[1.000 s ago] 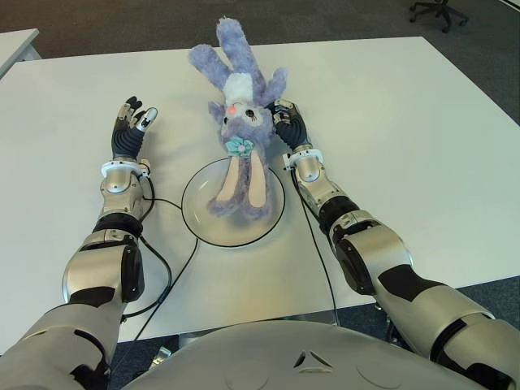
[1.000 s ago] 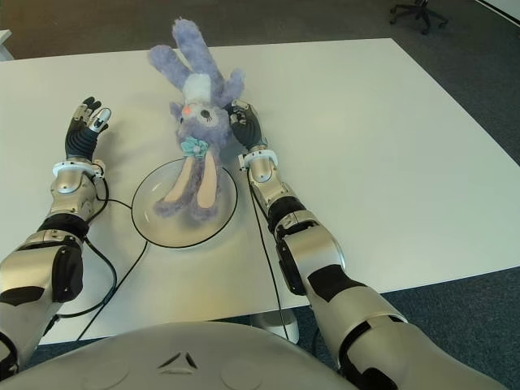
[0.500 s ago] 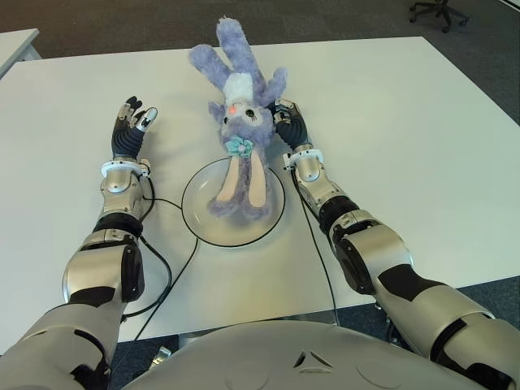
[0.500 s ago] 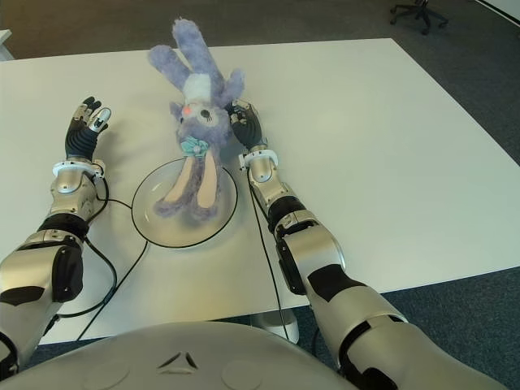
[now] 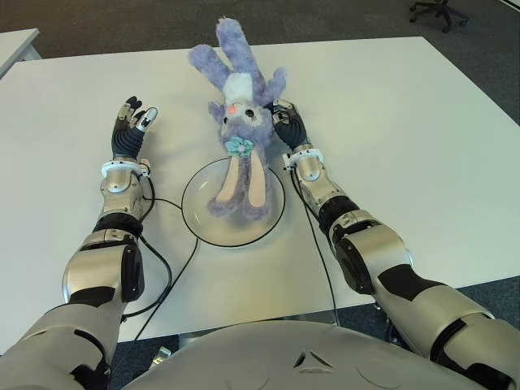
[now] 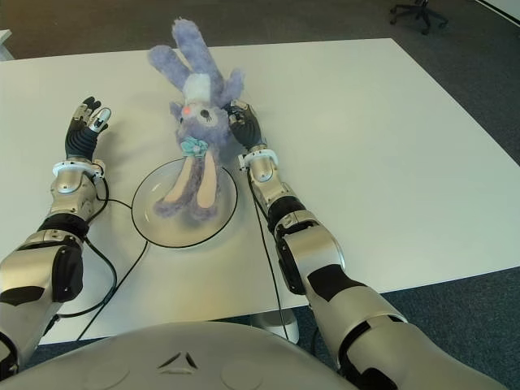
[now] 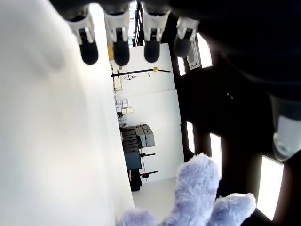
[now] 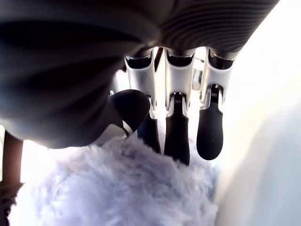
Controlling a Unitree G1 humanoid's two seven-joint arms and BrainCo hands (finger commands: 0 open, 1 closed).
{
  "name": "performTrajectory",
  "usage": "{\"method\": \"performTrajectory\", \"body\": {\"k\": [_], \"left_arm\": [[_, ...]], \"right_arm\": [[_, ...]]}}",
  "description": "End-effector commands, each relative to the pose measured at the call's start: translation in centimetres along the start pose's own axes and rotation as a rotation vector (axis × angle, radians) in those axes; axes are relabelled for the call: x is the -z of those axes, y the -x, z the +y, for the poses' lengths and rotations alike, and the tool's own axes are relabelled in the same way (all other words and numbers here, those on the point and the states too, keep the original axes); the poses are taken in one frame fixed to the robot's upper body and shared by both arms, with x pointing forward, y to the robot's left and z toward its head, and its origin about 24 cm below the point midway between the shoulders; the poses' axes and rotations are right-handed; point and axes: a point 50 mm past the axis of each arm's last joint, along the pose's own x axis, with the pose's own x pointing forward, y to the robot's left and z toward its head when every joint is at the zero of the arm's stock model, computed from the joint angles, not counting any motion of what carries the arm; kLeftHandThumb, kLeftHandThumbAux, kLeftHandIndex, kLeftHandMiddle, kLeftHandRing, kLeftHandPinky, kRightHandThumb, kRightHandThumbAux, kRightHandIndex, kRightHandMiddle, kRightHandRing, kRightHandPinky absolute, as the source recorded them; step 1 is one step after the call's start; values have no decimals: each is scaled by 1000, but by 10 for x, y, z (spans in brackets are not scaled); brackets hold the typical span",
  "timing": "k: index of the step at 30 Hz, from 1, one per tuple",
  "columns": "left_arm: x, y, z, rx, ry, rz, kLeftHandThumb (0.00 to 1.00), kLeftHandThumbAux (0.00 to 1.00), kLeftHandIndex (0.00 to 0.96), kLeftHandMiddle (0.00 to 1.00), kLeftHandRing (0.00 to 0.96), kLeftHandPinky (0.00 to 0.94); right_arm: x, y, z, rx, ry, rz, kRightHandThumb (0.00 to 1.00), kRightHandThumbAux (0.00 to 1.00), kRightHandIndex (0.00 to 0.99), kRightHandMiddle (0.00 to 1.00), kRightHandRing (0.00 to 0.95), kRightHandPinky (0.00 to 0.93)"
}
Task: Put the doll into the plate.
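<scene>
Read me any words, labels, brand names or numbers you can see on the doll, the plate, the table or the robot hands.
None can be read.
Doll: no tag or lettering shows.
Plate: plain rim.
Table: bare white top.
Left robot hand and right robot hand: no legible markings.

Doll [image 5: 240, 122] half in plate [image 5: 195, 218] — legs only

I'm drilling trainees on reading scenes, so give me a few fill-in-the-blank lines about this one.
1. The doll's legs lie in the ____.
2. The plate sits on a white ____.
3. The ____ hand touches the doll's head.
4. The left hand holds ____.

Missing words: plate; table; right; nothing
</scene>
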Motion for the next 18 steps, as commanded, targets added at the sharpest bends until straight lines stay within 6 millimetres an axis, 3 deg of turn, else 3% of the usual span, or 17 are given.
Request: {"method": "performTrajectory", "body": {"k": [1,3,4,5,13,15,18], "left_arm": [[45,29,-7,12,7,176,0,474,17,91,96,100],[45,29,-7,12,6,176,0,474,17,89,92,97],[45,29,-7,12,6,176,0,473,17,88,92,97],[45,29,-7,12,6,176,0,473,17,88,91,97],[45,29,-7,16,16,175,0,470,14,83,89,109],[45,29,-7,17,17,175,0,468,12,84,91,113],[46,30,-7,16,20,178,0,471,12,87,96,116]], "right_arm": [[3,-1,3,-49,-63,54,861,675,399,464,378,330],[4,-1,3,-59,-70,69,837,679,414,447,325,318],[5,-1,3,-61,-70,73,740,698,408,331,302,304],[5,-1,3,-63,-70,74,724,701,408,312,298,301],[6,-1,3,-75,-30,94,695,708,403,235,240,256],[7,-1,3,-78,-21,94,581,520,221,218,227,253],[7,-1,3,-93,-11,93,519,482,177,190,206,235]]}}
